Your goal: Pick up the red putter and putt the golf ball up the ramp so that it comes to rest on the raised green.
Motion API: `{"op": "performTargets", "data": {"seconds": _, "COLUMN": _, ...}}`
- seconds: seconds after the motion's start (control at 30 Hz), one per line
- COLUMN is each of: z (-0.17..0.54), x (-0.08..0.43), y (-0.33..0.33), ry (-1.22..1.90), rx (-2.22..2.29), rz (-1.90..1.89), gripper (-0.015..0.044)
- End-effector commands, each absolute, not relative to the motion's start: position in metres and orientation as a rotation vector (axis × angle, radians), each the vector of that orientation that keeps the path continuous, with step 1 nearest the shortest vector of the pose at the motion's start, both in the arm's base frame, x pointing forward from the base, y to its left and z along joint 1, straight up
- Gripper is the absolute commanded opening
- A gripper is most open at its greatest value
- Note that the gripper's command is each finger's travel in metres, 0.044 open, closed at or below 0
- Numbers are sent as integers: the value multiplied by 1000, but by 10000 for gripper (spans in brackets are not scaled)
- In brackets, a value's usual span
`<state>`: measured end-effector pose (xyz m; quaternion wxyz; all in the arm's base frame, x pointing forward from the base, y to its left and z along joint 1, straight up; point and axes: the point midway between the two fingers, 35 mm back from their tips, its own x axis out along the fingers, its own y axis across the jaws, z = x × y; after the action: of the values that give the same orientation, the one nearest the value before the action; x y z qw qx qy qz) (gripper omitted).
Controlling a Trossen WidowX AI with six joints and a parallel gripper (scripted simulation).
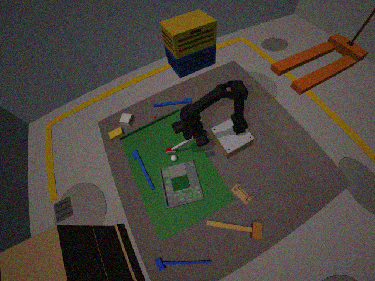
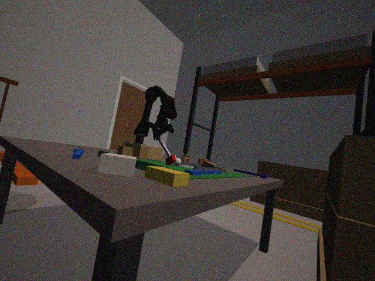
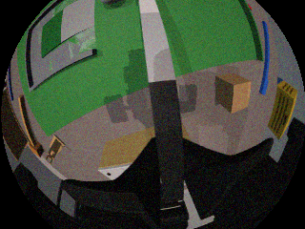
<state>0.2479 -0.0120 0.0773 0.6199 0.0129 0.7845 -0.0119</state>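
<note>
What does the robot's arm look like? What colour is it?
The arm is all black, made of chunky, blocky links with rounded joints. It stands on a pale grey base plate. Its gripper is black too. No cables or markings show.
</note>
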Motion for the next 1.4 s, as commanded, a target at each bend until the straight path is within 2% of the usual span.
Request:
{"op": "performTargets", "data": {"seconds": 0.0, "z": 79, "x": 245, "y": -1, "ry": 1800, "rx": 48, "rz": -45, "gripper": 0}}
{"op": "performTargets", "data": {"seconds": 0.5, "z": 138, "x": 243, "y": -1, "ry": 1800, "rx": 48, "rz": -45, "gripper": 0}}
{"op": "performTargets", "data": {"seconds": 1.37, "z": 131, "x": 243, "y": -2, "ry": 1810, "rx": 40, "rz": -43, "gripper": 0}}
